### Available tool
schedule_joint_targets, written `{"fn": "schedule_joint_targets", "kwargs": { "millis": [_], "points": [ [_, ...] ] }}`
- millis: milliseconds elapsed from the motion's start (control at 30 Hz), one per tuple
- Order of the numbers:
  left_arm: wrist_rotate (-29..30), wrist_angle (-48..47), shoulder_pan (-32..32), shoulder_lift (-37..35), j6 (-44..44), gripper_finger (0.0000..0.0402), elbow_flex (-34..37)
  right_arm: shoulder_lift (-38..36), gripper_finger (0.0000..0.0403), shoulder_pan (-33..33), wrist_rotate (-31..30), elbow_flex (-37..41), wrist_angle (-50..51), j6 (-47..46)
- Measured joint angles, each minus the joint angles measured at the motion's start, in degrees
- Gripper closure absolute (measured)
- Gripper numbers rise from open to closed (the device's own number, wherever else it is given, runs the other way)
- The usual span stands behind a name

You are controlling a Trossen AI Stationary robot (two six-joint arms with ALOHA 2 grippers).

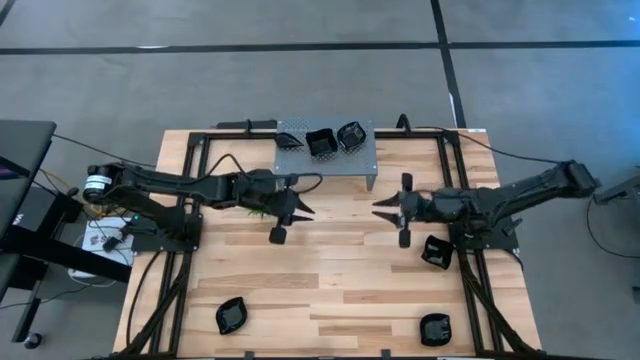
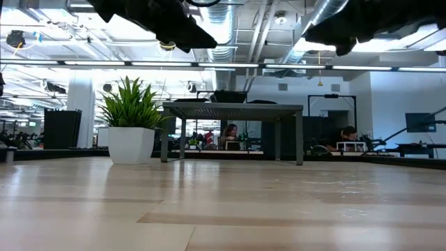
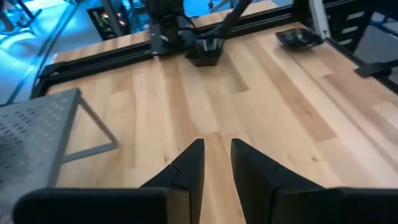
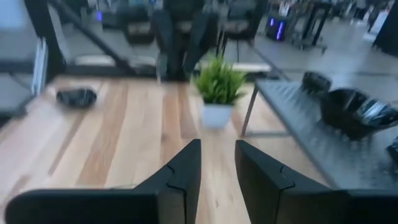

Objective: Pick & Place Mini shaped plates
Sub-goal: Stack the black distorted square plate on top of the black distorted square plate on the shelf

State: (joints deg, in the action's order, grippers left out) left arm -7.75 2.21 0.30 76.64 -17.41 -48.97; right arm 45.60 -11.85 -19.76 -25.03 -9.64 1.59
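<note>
Three mini shaped plates (image 1: 321, 143) sit on the grey perforated stand (image 1: 366, 160) at the table's far middle. Three more lie on the wood: near left (image 1: 231, 316), near right (image 1: 435, 328) and beside the right arm (image 1: 437, 251). My left gripper (image 1: 303, 210) and my right gripper (image 1: 380, 208) hover above the table's middle, tips facing each other, just in front of the stand. Each is open with nothing between its fingers, the left (image 3: 216, 163) and the right (image 4: 217, 163). Both are raised well above the tabletop in the low view.
A small green plant in a white pot (image 4: 217, 93) stands by the stand's left leg, partly under my left arm. Black frame rails (image 1: 190, 200) run along the table's left and right sides. Bare wood (image 1: 330, 280) lies between the grippers and the near edge.
</note>
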Motion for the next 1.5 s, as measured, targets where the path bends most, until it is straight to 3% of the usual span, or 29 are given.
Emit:
{"fn": "schedule_joint_targets", "kwargs": {
  "millis": [167,267,400,533,700,1000,1200,1300,1433,1500],
  "points": [
    [0.0,-0.4,-1.0,0.0,0.1,0.0321,0.0,9.0,0.0310,-5.8,-7.0,-6.3,5.8,-1.7],
    [0.0,-0.4,-0.9,0.0,0.1,0.0321,0.0,15.0,0.0310,-7.4,-7.5,-11.8,9.7,-2.3],
    [0.0,-0.4,0.1,0.0,-0.1,0.0321,0.0,21.7,0.0310,-9.0,-7.1,-22.6,27.6,-10.7],
    [0.0,-0.4,1.3,0.0,-0.2,0.0321,0.0,27.8,0.0310,-9.7,-3.1,-34.1,49.7,-21.4],
    [0.0,-0.4,3.0,0.0,0.8,0.0321,0.0,34.4,0.0310,-9.7,5.3,-42.7,64.6,-34.3],
    [0.1,-0.8,4.6,0.0,2.0,0.0321,0.0,44.0,0.0310,-11.0,23.6,-43.5,81.0,-49.6],
    [0.1,-0.9,4.6,0.0,3.1,0.0321,0.0,48.2,0.0310,-12.5,24.9,-43.5,91.0,-47.9],
    [0.1,-0.9,4.6,0.0,3.1,0.0321,0.0,47.8,0.0310,-12.7,25.0,-43.0,92.4,-42.3],
    [0.1,-0.9,4.6,0.0,3.1,0.0321,0.0,41.6,0.0310,-12.4,25.3,-40.6,96.4,-44.9],
    [0.1,-0.9,4.6,0.0,3.1,0.0321,0.0,36.6,0.0310,-12.7,21.3,-38.0,95.6,-48.9]
  ]
}}
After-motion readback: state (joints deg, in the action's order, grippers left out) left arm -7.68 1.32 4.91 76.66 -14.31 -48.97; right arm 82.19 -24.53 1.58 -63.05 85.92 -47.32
